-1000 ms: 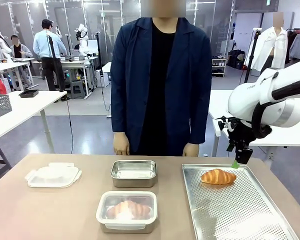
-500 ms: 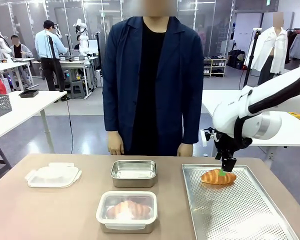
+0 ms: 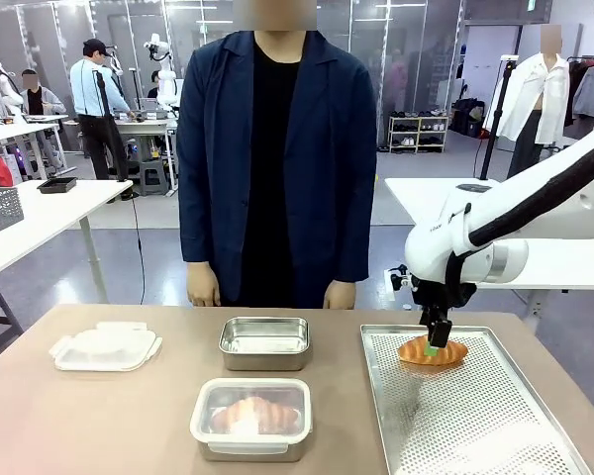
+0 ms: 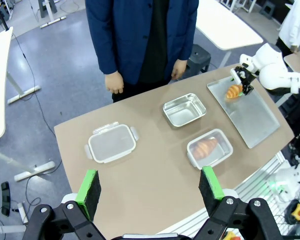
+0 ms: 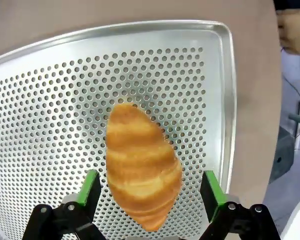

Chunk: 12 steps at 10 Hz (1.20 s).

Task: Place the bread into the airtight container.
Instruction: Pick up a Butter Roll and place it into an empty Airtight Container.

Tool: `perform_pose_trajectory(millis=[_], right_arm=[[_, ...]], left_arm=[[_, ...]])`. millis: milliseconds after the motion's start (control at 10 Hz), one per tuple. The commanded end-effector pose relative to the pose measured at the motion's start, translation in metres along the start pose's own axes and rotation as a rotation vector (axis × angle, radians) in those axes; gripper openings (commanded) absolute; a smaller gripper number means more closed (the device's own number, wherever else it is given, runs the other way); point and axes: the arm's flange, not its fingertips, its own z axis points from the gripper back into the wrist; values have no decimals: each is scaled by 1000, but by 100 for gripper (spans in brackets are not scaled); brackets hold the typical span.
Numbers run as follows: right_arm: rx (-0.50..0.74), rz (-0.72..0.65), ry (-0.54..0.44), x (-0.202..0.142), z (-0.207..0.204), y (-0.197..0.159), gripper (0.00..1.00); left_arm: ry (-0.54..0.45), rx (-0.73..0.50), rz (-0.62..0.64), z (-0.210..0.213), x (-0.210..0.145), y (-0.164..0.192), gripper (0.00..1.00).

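Left side of the table (image 3: 129, 416): a clear plastic lid (image 3: 106, 346) lies flat near the far left corner, off its box. The left gripper (image 4: 149, 175) hangs high above the near edge with its jaws spread wide and nothing between them.

Centre: an uncovered steel box (image 3: 264, 341) sits near the far edge and appears empty; it is judged to be the target. Just in front of it, towards the near edge, a sealed box (image 3: 250, 418) already contains one pastry. A person (image 3: 267, 168) stands at the far edge, hands down and off the table.

Right side: a perforated tray (image 3: 475, 426) runs from the far edge to the near right corner. The croissant (image 3: 433, 350) lies near the tray's far edge. The right gripper (image 3: 434, 340) is directly over it, jaws at full spread, one green pad (image 5: 90, 187) on each side of the pastry, not gripping.

Step in hand, as judged: the grasp.
- Keep the croissant centred between the pads, which now bracket its narrow width.
- Lower until the pads bracket its thickest part, clear of the tray.
- Close gently; the crust will likely crush or flake.
- Lift straight before moving left to the steel box.
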Motion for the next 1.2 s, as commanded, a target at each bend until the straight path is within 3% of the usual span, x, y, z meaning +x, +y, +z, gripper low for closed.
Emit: perform_pose_trajectory(millis=[0, 500, 600, 700, 800, 900, 1000, 1100], right_arm=[[60, -20, 25, 5, -4, -9, 100], [137, -15, 87, 3, -25, -13, 100], [146, 9, 101, 4, -27, -12, 85], [146, 12, 101, 4, -27, -11, 80], [147, 15, 106, 4, -28, -10, 65], [148, 9, 104, 5, -29, -11, 60], [143, 2, 94, 6, -26, -11, 45], [123, 7, 89, 8, -17, -9, 44]], left_arm=[[11, -3, -14, 2, 1, 0, 100], [11, -3, -14, 2, 1, 0, 100], [11, -3, -14, 2, 1, 0, 100], [11, -3, -14, 2, 1, 0, 100], [11, -3, -14, 2, 1, 0, 100], [11, -3, -14, 2, 1, 0, 100], [11, -3, -14, 2, 1, 0, 100], [11, -3, -14, 2, 1, 0, 100]])
